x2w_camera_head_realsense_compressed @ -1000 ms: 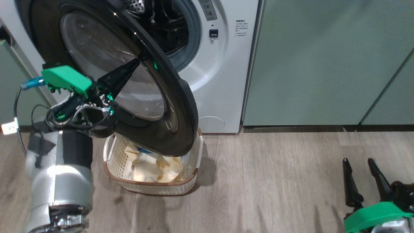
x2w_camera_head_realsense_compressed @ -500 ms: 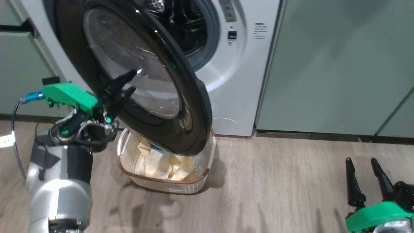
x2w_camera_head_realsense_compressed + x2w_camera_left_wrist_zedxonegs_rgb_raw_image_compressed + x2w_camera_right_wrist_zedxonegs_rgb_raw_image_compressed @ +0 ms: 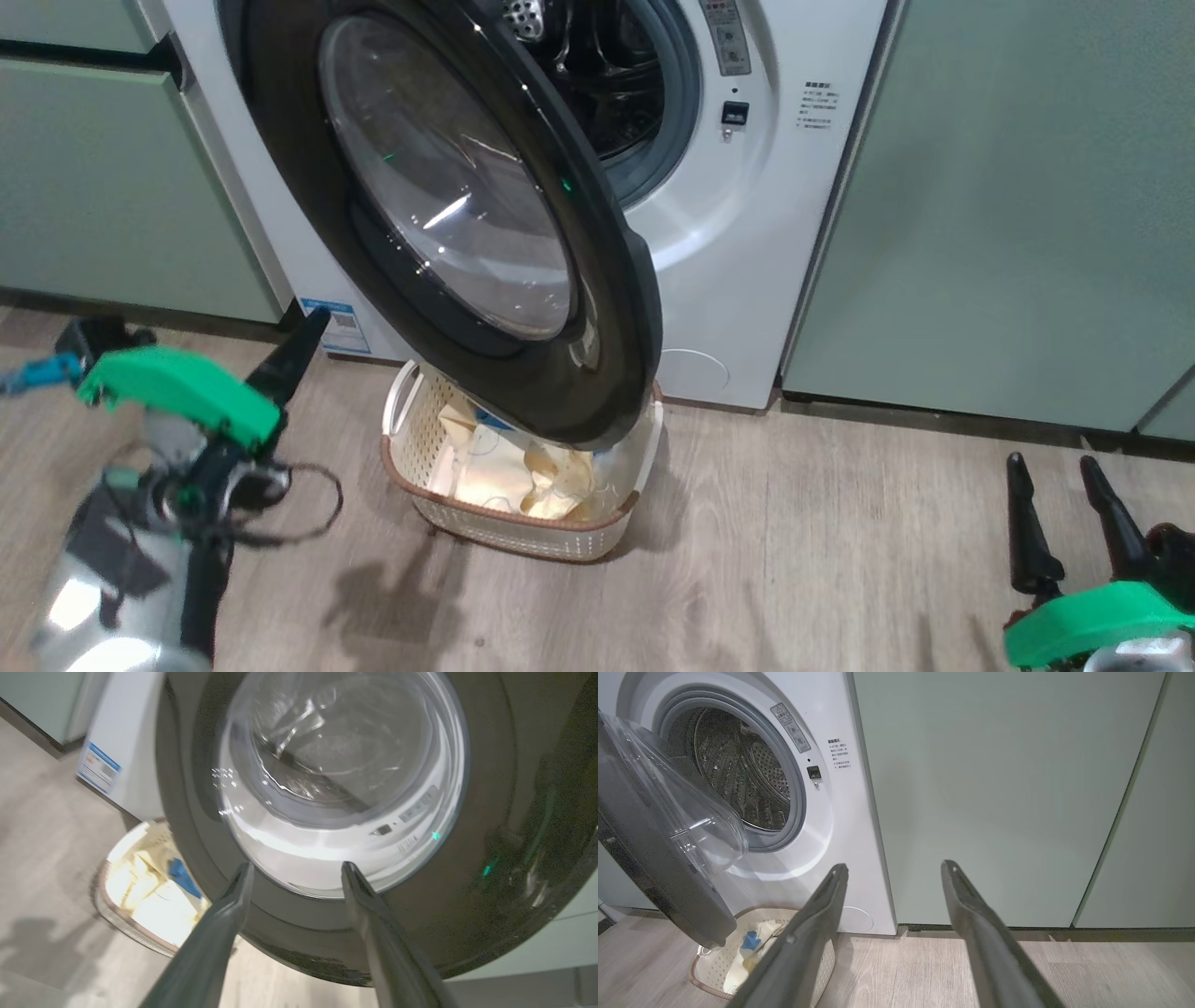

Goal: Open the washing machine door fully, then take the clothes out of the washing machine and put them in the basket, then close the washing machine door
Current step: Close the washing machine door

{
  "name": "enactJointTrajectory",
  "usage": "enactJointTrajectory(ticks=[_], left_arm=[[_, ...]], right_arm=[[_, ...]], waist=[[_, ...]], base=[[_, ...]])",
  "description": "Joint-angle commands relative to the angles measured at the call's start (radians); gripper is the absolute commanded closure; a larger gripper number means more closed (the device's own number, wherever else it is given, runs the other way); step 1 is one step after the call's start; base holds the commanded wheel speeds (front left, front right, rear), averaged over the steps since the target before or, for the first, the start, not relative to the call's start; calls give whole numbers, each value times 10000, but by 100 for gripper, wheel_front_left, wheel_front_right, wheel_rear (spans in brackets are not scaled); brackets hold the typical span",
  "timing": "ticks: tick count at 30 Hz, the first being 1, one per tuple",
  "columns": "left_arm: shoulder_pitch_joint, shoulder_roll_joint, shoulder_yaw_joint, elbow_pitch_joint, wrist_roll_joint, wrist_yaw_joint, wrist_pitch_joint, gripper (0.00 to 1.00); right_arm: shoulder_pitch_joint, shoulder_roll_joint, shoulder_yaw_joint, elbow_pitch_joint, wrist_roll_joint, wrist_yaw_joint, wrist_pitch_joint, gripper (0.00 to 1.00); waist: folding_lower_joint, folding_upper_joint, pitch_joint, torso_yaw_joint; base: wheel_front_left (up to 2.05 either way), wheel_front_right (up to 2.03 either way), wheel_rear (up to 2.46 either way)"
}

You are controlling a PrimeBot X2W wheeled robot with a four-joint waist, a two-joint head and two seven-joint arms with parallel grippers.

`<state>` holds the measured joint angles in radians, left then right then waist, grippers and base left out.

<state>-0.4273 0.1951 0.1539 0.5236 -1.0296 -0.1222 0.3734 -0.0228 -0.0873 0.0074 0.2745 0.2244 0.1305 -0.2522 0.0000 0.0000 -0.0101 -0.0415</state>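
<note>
Along the far side of the scene, pale green cabinets [image 3: 1008,205] stand to either side of the washing machine [image 3: 738,280], and grey wood-look floor [image 3: 822,560] runs toward the near edge. The white front-loading machine sits left of centre, with its grey-rimmed drum mouth [image 3: 625,84] uncovered and the perforated metal drum showing inside. A small blue label [image 3: 338,327] is stuck low on its left front corner.

The washing machine door [image 3: 448,215] is hinged on the left and stands partly open, swung out toward the viewer at an angle. It has a wide glossy black ring, and its clear glass bowl bulges back toward the drum. The door's lower edge hangs over the basket.

The basket [image 3: 523,537] sits on the floor just in front of the machine, beneath the door. It is cream with perforated sides, a brown rim and white handles. The clothes [image 3: 523,471] lie inside it, a crumpled pale yellow cloth with a bright blue patch.

The left pincer [image 3: 297,865] hovers low at the near left, beside the basket and apart from the door. Its two dark fingers are spread wide and hold nothing, pointing at the door's outer face. The right pincer [image 3: 1050,462] rests at the near right, well apart from the machine. It too is spread wide and holds nothing, with its fingers pointing toward the cabinets.
</note>
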Motion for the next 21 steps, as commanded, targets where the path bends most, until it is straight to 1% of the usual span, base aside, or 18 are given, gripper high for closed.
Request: enactJointTrajectory(ticks=[1, 5, 6, 7, 8, 10, 12, 14, 17, 19, 21], left_arm=[[65, 631, -50, -581, -17, -81, -722, 0], [830, 1238, -1212, -934, 306, -82, -2317, 0], [997, 1476, -1634, -996, 613, -82, -2758, 0], [997, 1476, -1634, -996, 613, -82, -2758, 0], [1135, 1614, -2005, -1031, 749, -83, -3182, 0], [1302, 1731, -2426, -1013, 642, -83, -3999, 0], [1445, 2056, -3101, -955, 1019, -83, -4752, 0], [1493, 2177, -3501, -841, 1022, -83, -5508, 0], [1506, 2462, -4135, -666, 1399, -83, -6126, 0], [1493, 2500, -4347, -605, 1602, -83, -6290, 0], [1470, 2572, -4411, -597, 2182, -83, -6338, 0]], right_arm=[[-177, -64, 162, -377, -2, 2, -96, 0], [-124, -43, 149, -397, -9, 2, -96, 0], [-106, -40, 141, -404, -11, 2, -96, 0], [-106, -40, 141, -404, -11, 2, -96, 0], [-91, -38, 127, -403, -15, 2, -96, 0], [-69, -30, 97, -395, -24, 2, -96, 0], [-60, -18, 83, -392, -33, 2, -96, 0], [-53, -6, 71, -392, -39, 2, -96, 0], [-40, 10, 57, -386, -48, 2, -96, 0], [-25, 18, 53, -385, -50, 2, -96, 0], [-21, 22, 60, -383, -47, 2, -96, 0]], waist=[[0, 0, -25, 40], [0, 0, -77, 98], [0, 0, -83, 116], [0, 0, -83, 116], [0, 0, -86, 134], [0, 0, -94, 161], [0, 0, -91, 175], [0, 0, -90, 188], [0, 0, -90, 201], [0, 0, -88, 208], [0, 0, -81, 208]], base=[[0, 0, 0], [0, 0, 0], [0, 0, 0], [0, 0, 0], [0, 0, 0], [0, 0, 0], [0, 0, 0], [0, 0, 0], [0, 0, 0], [0, 0, 0], [0, 0, 0]])
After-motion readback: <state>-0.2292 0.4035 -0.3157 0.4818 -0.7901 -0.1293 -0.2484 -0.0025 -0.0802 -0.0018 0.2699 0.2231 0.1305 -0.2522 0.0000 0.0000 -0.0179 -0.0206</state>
